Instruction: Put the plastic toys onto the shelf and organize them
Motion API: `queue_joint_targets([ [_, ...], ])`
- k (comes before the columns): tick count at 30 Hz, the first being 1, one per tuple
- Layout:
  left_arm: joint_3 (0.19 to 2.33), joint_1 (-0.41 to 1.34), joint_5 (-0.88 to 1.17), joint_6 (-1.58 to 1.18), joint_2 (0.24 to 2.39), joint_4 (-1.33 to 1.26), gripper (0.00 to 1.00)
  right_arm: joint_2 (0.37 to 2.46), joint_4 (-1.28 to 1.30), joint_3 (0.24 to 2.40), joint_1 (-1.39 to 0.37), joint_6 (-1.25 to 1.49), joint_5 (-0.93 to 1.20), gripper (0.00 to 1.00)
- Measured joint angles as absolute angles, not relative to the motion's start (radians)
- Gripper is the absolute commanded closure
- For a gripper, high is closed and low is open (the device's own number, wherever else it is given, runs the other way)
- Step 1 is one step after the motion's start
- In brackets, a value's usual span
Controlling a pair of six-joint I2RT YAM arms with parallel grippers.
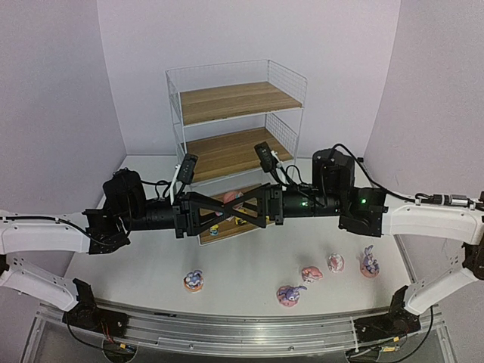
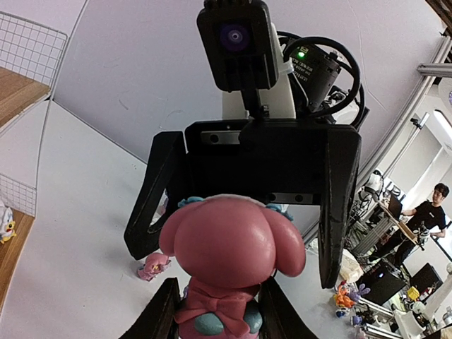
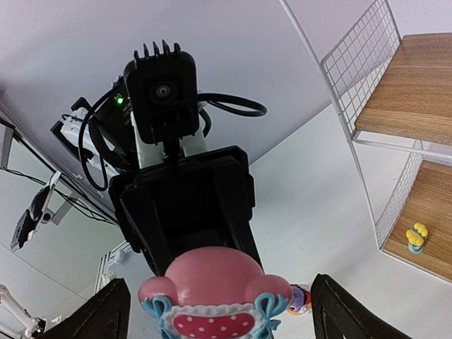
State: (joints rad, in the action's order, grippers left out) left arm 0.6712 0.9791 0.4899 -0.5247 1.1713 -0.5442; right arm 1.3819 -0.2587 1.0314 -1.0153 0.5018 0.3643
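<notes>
Above the middle of the worktop (image 1: 144,265), in front of the wire shelf (image 1: 242,102) at its far edge, both arms meet tip to tip. The left end effector (image 2: 219,321) pinches a pink figurine (image 2: 226,247), and the right end effector (image 3: 226,314) gapes wide on either side of it. Purple bunnies (image 1: 193,280) (image 1: 290,295) (image 1: 370,262) and pink-white toys (image 1: 311,273) (image 1: 335,262) stand along the near edge, mostly rightward. Small yellow toys (image 1: 214,231) (image 1: 242,221) sit on the lowest board (image 3: 424,205).

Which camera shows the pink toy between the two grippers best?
Left wrist. The pink toy fills the centre, its rounded head and bow sharp, pinched by the left gripper. Right wrist catches only its head and dotted bow at the bottom edge. Top external shows a small pink patch among the fingers.
</notes>
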Motion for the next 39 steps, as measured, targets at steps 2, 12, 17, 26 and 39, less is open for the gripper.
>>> queue_joint_targets([
  [2, 0.671, 0.979, 0.485, -0.525, 1.171, -0.544, 1.0, 1.382, -0.274, 1.031, -1.015, 0.507, 0.368, 0.17],
  [12, 0.674, 0.979, 0.467, -0.525, 1.172, -0.543, 1.0, 1.382, -0.314, 1.014, -1.015, 0.547, 0.37, 0.22],
  [17, 0.675, 0.979, 0.467, -0.524, 1.177, -0.543, 1.0, 1.382, -0.329, 1.013, -1.015, 0.565, 0.365, 0.22],
  [26, 0.681, 0.979, 0.461, -0.524, 1.186, -0.542, 1.0, 1.401, -0.354, 1.013, -1.015, 0.597, 0.345, 0.46],
  [39, 0.705, 0.982, 0.412, -0.525, 1.198, -0.503, 0.3, 1.399, -0.366, 1.002, -1.011, 0.637, 0.288, 0.85],
])
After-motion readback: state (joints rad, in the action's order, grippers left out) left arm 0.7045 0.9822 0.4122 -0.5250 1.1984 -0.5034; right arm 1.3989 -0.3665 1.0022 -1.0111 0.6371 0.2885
